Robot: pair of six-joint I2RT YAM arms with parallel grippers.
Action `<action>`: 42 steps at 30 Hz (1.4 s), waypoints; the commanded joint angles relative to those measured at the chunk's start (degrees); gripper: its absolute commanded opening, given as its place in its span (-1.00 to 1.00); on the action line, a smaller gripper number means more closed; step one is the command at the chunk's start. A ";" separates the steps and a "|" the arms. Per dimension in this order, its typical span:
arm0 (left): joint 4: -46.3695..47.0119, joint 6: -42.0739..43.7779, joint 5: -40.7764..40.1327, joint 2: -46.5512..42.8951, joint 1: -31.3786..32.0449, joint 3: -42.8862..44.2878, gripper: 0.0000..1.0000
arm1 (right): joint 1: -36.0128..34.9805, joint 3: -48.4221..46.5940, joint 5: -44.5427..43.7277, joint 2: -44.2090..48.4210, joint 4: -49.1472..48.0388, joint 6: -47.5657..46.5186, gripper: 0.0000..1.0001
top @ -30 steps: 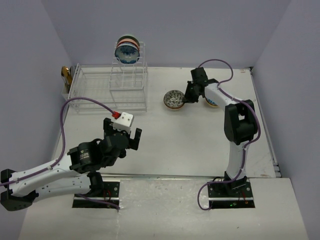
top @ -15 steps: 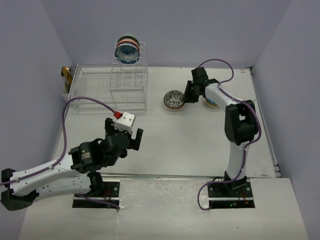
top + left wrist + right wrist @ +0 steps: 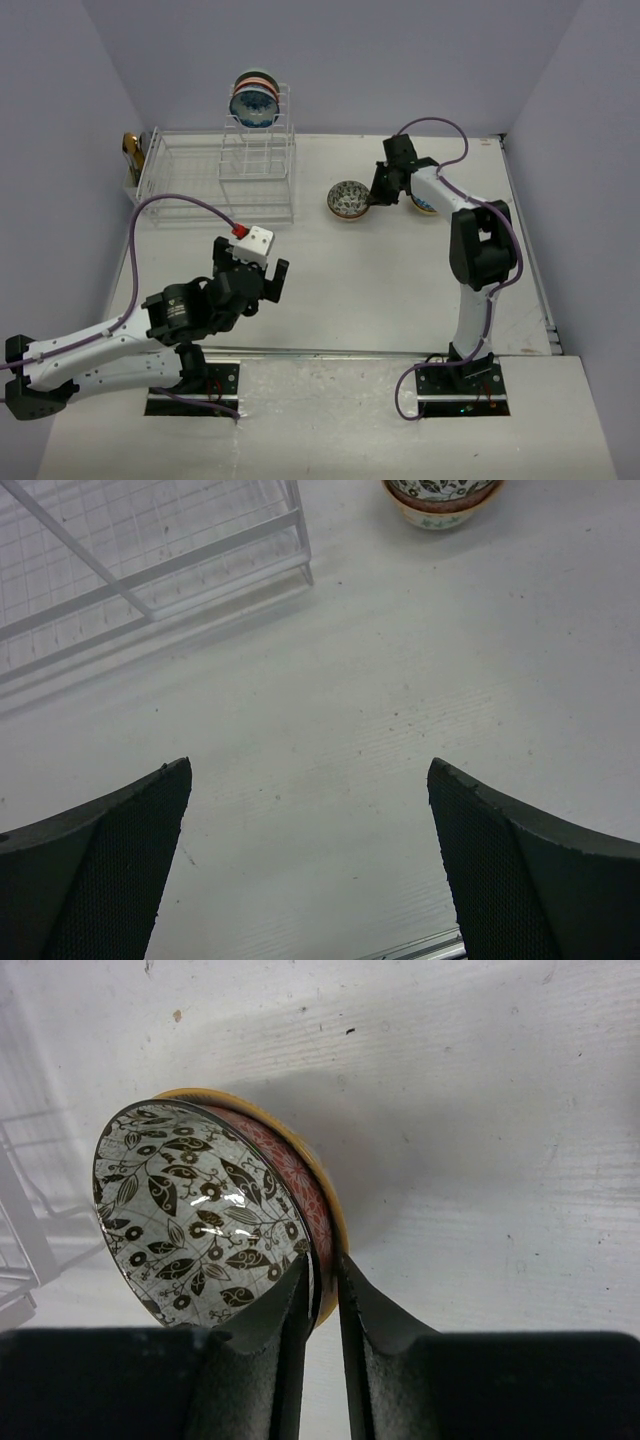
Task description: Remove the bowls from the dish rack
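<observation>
A bowl with a black leaf pattern inside and a red outside sits at table level, right of the white wire dish rack. My right gripper is shut on its rim, one finger inside and one outside; the bowl looks tilted toward that wrist camera. Another bowl stands on edge at the top of the rack's tall tower. My left gripper hangs open over bare table, nothing between its fingers. The left wrist view shows the rack's corner and the held bowl.
A further bowl rests on the table behind my right forearm. A golden-brown object stands at the rack's far left end. Purple walls close in the table on three sides. A metal strip runs along the near edge.
My left gripper has drifted slightly right and toward the near edge, still open. The right gripper and its bowl have stayed in place.
</observation>
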State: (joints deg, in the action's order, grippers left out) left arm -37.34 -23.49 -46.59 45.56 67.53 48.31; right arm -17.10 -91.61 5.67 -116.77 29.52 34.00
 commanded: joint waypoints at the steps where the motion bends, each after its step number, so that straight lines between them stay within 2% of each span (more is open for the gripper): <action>1: 2.27 -0.86 0.09 0.32 -0.11 -0.41 1.00 | 0.49 -0.14 -1.45 3.83 0.89 -1.04 -0.60; 9: 2.36 -0.86 0.36 0.23 -0.11 -0.59 1.00 | 0.49 -0.67 -2.07 4.71 0.98 -0.95 -0.60; 17: 2.36 -0.77 0.62 0.58 -0.11 -0.59 1.00 | 0.76 -0.59 -1.45 2.78 0.98 -1.22 -0.85; 23: 2.28 -1.03 -0.08 0.49 -0.11 -0.42 1.00 | 0.76 -0.14 -0.84 2.77 0.63 -1.13 -0.88; 29: 1.57 -6.83 -4.82 0.32 -0.11 1.08 1.00 | 0.76 -0.58 -0.31 3.04 0.72 -1.21 -0.91; 32: 3.14 -10.78 -7.90 0.49 -0.11 3.44 1.00 | 0.93 -1.11 1.79 1.73 0.72 -1.30 -0.90; 38: 9.73 -8.60 -7.55 2.07 -0.11 6.70 1.00 | 0.93 -0.06 2.50 0.58 -0.33 -1.04 -0.93; 42: 10.71 -7.10 -8.07 5.23 -0.20 9.51 1.00 | 0.93 -0.14 2.33 0.93 -0.43 -1.30 -0.95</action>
State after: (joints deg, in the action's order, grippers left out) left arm -31.00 -30.72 -51.86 48.31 67.53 54.48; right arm -16.36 -91.61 6.96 -115.94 29.93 33.43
